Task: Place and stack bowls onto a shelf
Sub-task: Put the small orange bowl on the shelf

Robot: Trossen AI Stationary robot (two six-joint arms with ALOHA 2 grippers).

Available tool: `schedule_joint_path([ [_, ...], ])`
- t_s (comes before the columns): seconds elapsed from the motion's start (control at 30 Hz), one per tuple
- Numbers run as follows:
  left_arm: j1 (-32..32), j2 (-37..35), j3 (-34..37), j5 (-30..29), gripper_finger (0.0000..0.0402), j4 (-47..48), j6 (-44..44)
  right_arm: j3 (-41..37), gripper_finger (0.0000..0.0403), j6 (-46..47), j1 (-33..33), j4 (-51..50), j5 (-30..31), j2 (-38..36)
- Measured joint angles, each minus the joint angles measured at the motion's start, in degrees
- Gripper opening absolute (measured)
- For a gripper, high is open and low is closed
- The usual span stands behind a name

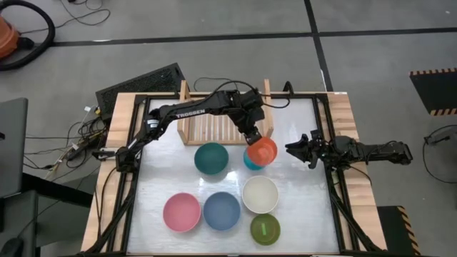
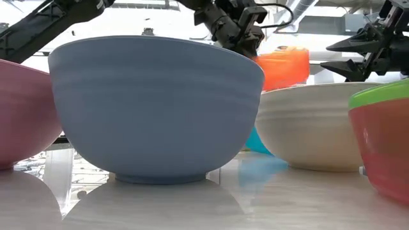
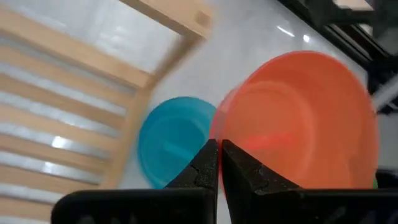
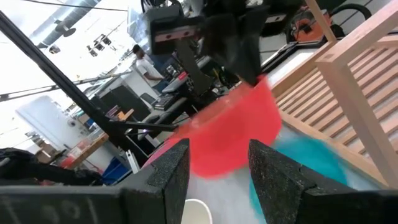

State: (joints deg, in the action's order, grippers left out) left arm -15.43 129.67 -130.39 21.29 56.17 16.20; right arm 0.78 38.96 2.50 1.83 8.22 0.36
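My left gripper [image 1: 251, 137] is shut on a small red-orange bowl [image 1: 263, 150] just off the right end of the light wooden shelf [image 1: 223, 123]. The bowl is above a small bright-blue bowl [image 1: 249, 162] that rests on the table. The red-orange bowl also shows in the low view [image 2: 285, 66] and the right wrist view [image 4: 235, 132]. My right gripper [image 1: 294, 150] is open and empty, just right of the red-orange bowl. Teal [image 1: 211, 158], cream-white [image 1: 260, 194], pink [image 1: 181, 212], blue [image 1: 222, 210] and olive-green [image 1: 265, 228] bowls stand on the table. My left gripper pinches the red-orange bowl's rim [image 3: 219, 138] on the side nearest the shelf, the wall between its two fingers. The fingers come from above, slanting down. The bowl is lifted clear of the table and tilted, over the bright-blue bowl [image 3: 174, 142].
The shelf's slatted base [image 3: 56, 106] is bare, with upright side boards [image 1: 268, 91] at each end. The table's black frame [image 1: 330, 171] runs along the right side under my right arm. A dark keyboard [image 1: 139, 82] lies beyond the far left corner.
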Motion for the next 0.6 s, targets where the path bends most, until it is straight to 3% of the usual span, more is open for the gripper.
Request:
schedule_joint_path([
  [0.27, -4.9, -4.6, -0.1, -1.8, 0.0, -1.0, 3.7, 0.1, 0.0189, 1.3, 0.0, -0.5, 0.0, 0.0],
  [0.5, -11.9, -5.9, 0.0, -10.4, 0.0, -1.0, 5.4, 0.1, 0.0189, 1.5, 0.0, -0.9, 0.7, 0.0],
  [0.6, -15.3, -5.0, 1.0, -12.8, 0.0, -5.1, 6.8, 0.1, 0.0189, 1.5, 0.0, -0.7, 2.4, 0.0],
])
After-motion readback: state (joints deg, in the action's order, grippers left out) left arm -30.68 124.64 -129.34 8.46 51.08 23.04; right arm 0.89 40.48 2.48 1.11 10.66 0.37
